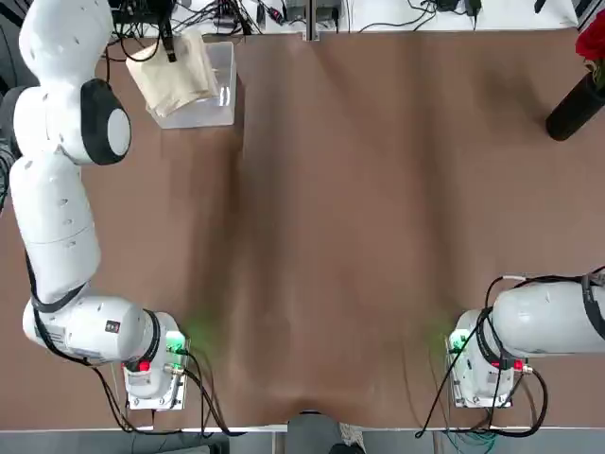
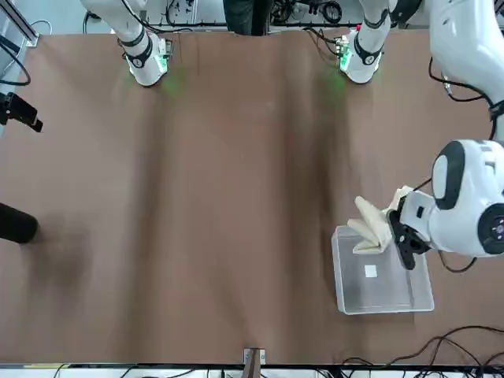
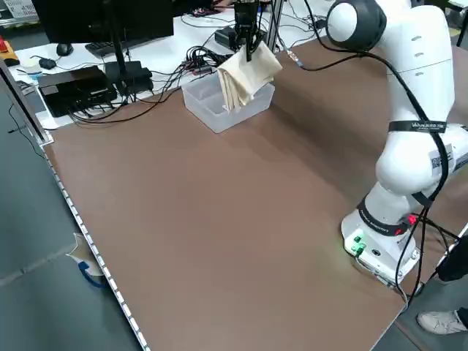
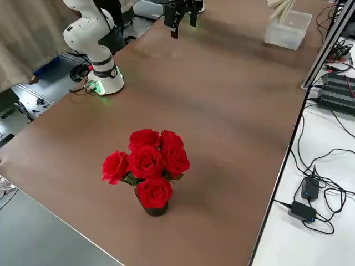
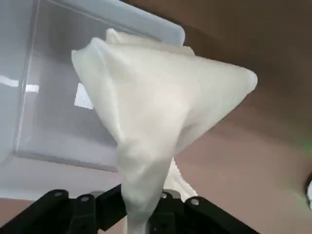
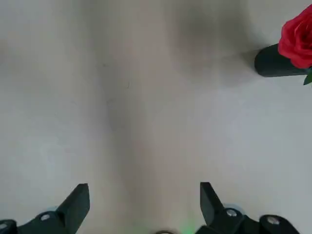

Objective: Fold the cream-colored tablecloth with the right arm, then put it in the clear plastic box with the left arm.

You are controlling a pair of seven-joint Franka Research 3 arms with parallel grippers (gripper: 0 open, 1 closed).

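The tablecloth (image 5: 156,122) hangs from the left gripper (image 5: 141,204) above the box (image 1: 213,95).

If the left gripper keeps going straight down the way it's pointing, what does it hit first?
Most likely the floor of the clear plastic box. The left gripper, shut on the folded cream tablecloth, points down over it, so the hanging cloth would touch first. Depth is unclear; the near wall could catch it.

From my station, the left gripper (image 5: 141,214) is largely in view above the cream-colored tablecloth (image 5: 156,122) it clamps; I cannot see the fingertips. The cloth also covers part of the clear plastic box (image 5: 48,97), whose far side runs off the wrist picture's edge. Overhead, the vase of roses (image 1: 584,95) is cut by the frame.
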